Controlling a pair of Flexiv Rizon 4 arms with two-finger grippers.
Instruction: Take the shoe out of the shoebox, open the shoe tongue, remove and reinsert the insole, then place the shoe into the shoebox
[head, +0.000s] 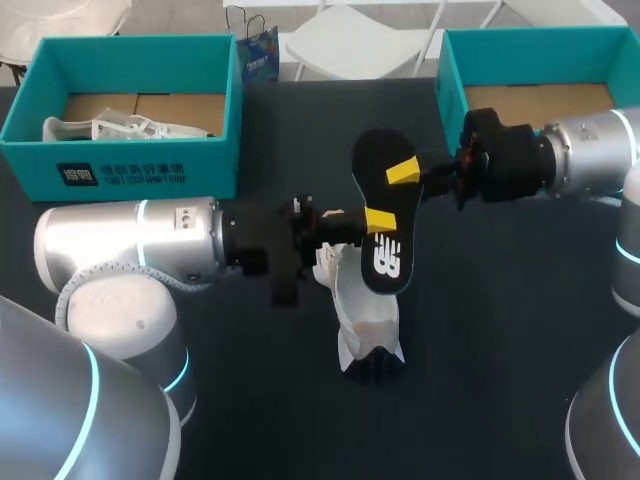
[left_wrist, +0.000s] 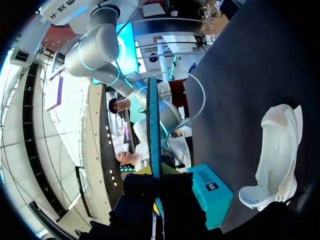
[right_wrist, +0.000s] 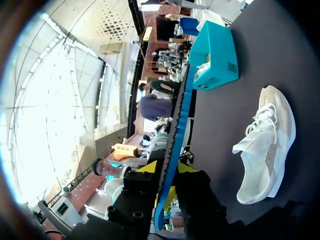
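**Both claws hold the insole above the shoe**

Head view: The black insole is held roughly flat over the middle of the dark desk, lifted clear of it. The left claw, coming in from the left, pinches the insole toward its near end, with a yellow tip flat on its face. The right claw, coming in from the right, pinches it farther along. The white shoe lies on the desk just under the insole, outside both boxes. The left shoebox, at the far left of the desk, holds a second shoe. The right shoebox sits at the far right.

Left wrist view: The left claw is pressed onto the insole, which shows edge-on as a thin blue strip running out from between its fingers. The shoe lies on the desk off to one side of the claw. The right shoebox is close beside the claw.

Right wrist view: The right claw likewise grips the insole, again edge-on between its yellow tips. The shoe lies laces-up on the desk beside the claw. The left shoebox stands farther ahead.
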